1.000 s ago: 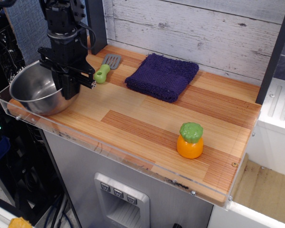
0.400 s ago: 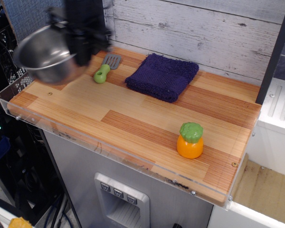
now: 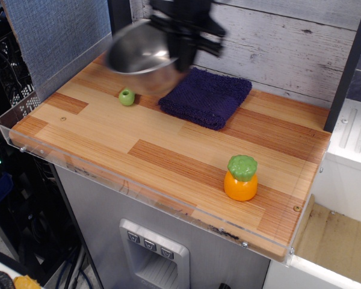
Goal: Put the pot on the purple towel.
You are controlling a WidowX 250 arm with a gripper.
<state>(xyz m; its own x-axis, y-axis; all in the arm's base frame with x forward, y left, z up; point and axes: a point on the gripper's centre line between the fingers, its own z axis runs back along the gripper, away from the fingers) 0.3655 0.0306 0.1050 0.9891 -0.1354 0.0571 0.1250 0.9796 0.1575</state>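
The shiny steel pot (image 3: 139, 51) hangs in the air, blurred by motion, above the back of the wooden counter and just left of the purple towel (image 3: 206, 96). My gripper (image 3: 185, 57) is shut on the pot's right rim and holds it clear of the counter. The pot overlaps the towel's back left corner in the view. The dark purple towel lies flat on the counter at the back middle.
A green spatula handle (image 3: 127, 97) lies left of the towel; its blade is hidden behind the pot. An orange-and-green toy (image 3: 240, 178) stands near the front right. A clear acrylic lip (image 3: 108, 174) runs along the counter's front and left edges. A plank wall (image 3: 277, 42) stands behind.
The pot was resting at the counter's left end. My gripper has lifted it and carried it up and to the right, and it now hangs beside the towel.
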